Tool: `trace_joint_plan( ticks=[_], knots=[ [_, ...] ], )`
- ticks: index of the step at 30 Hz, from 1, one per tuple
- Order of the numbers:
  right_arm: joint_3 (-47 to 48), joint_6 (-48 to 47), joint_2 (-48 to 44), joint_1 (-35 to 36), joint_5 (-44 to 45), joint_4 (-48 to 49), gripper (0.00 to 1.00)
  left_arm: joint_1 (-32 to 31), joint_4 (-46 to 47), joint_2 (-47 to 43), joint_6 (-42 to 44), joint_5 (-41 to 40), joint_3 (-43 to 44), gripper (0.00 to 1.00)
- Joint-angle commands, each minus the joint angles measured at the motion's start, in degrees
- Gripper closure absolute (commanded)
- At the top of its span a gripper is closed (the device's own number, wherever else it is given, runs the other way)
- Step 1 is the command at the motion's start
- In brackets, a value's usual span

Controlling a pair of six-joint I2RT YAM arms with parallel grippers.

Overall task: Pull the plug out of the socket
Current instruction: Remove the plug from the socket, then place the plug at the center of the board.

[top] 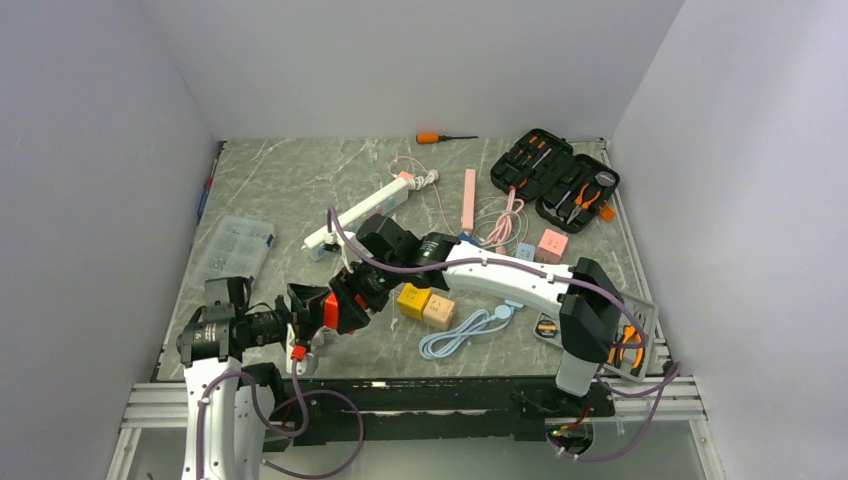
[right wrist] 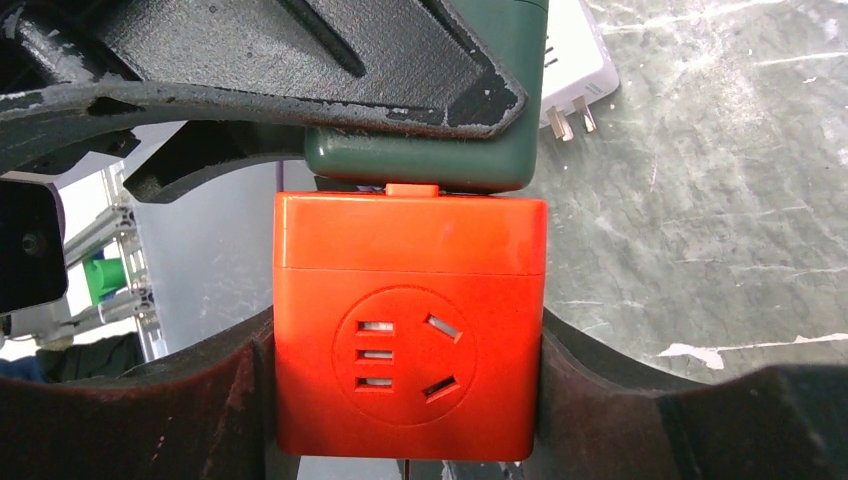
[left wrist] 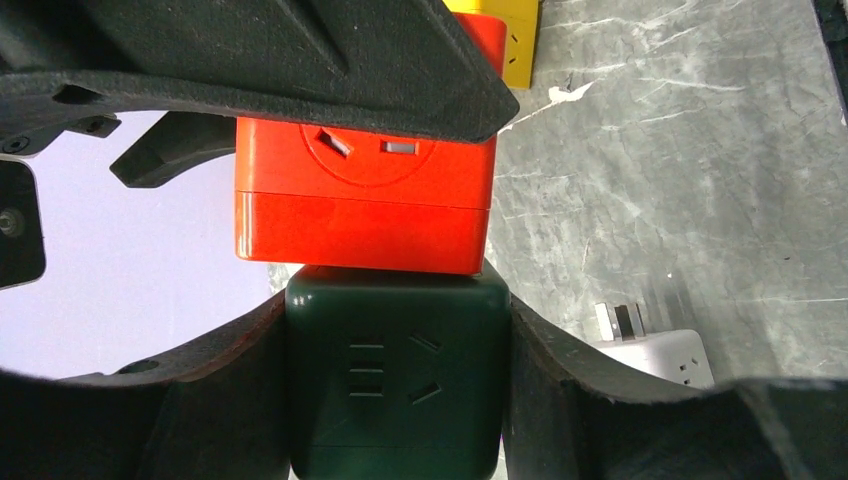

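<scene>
L claw [left wrist: 395, 405] clamped on green cube [left wrist: 395, 340], R claw [right wrist: 408, 425] on orange cube [right wrist: 408, 300]; prob stiff, slick, light plastic, so hold flat sides.

Orange cube [right wrist: 410, 330] glossy, smooth plastic; green cube [left wrist: 395, 380] duller satin plastic; fingers [left wrist: 600, 420] of the left tool [left wrist: 397, 320] matt, grainy black; worktop [left wrist: 680, 150] smooth, grey marbled stone-look.
</scene>
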Motion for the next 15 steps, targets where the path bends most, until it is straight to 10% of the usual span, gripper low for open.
trace_joint_plan(
  ticks=[1,15],
  knots=[
    [-2.5,-3.6,-6.9,0.7,-5.3,-12.7,1.0,0.0,6.6,3.0,33.9,-16.6,-1.0,1.0],
    [-5.0,-4.1,-12.2,0.7,-2.6,-18.4,1.0,-3.7,17.3,6.9,39.1,-33.9,-4.7,1.0]
  ],
)
